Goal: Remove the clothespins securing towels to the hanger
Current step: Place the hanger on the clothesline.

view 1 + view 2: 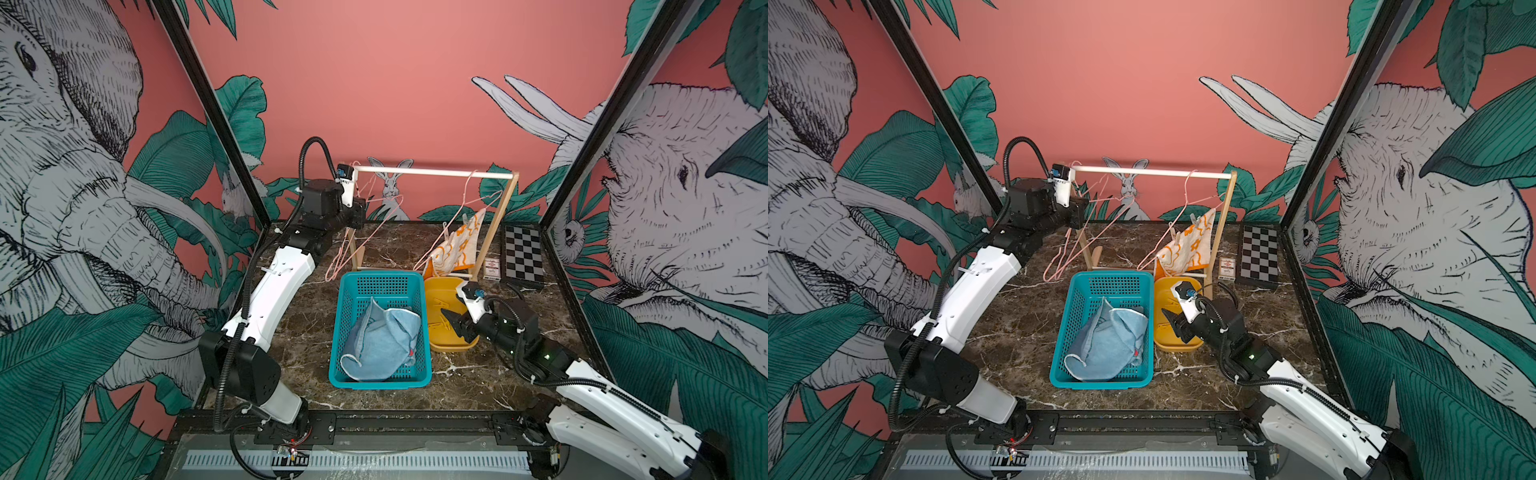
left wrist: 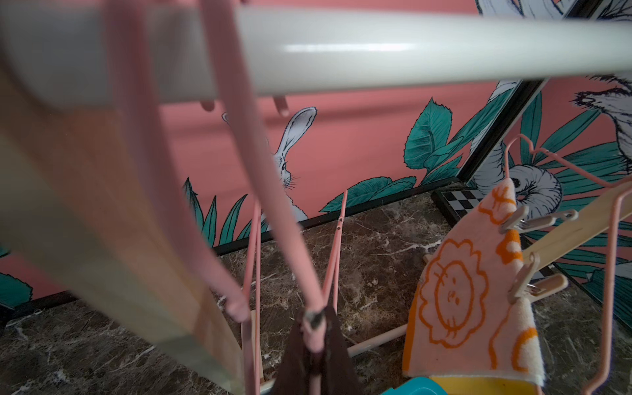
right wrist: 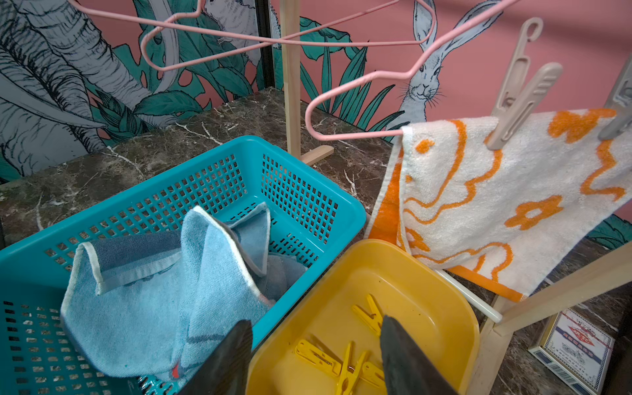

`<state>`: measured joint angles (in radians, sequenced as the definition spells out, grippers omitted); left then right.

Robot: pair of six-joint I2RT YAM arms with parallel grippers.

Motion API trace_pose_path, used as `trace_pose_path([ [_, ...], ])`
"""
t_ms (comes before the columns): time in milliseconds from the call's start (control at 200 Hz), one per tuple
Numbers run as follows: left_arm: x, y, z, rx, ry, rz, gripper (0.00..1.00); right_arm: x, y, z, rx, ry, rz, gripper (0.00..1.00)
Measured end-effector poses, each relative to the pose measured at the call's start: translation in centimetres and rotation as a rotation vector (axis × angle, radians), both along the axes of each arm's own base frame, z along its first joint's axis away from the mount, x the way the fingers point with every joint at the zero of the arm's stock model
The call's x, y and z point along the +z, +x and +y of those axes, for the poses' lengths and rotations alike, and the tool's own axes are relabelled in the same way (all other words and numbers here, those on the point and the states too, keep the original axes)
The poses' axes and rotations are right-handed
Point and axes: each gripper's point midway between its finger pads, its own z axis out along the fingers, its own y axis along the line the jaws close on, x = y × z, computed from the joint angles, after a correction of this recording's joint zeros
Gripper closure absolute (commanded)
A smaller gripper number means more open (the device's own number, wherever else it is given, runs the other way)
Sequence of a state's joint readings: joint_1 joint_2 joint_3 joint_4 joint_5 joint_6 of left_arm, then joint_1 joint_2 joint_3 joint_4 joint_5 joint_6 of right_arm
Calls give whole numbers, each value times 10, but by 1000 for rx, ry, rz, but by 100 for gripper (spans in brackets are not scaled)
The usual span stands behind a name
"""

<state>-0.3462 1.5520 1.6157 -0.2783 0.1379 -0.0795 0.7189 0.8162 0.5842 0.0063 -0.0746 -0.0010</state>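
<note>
Left hand [image 2: 314, 323] pinches thin pink wire hanger [image 2: 275, 212].

We've got a salmon-pink back wall [image 1: 395, 83], with a drawn rabbit [image 1: 390, 187] peeking up at the far edge of the desk [image 1: 299, 332], dark brown marble and evenly lit. Side walls [image 1: 62, 166] show grey elephants and teal leaves. Black frame posts [image 1: 218, 124] rise from the far corners.

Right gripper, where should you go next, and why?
Probably up to a beige clothespin: the right gripper hangs open and empty over the yellow tray, and two beige clothespins hold the cream towel on its pink hanger.
</note>
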Motion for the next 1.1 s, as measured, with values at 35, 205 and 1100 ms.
trace_pose_path([
  [35, -1, 0, 0, 1, -1, 2, 85, 0, 0, 0, -1, 0, 0, 41],
  [205, -8, -1, 0, 0, 3, 15, 66, 0, 1, -1, -5, 0, 0, 41],
  [1100, 54, -90, 33, -11, 1, -141, 34, 4, 5, -13, -63, -6, -15, 40],
])
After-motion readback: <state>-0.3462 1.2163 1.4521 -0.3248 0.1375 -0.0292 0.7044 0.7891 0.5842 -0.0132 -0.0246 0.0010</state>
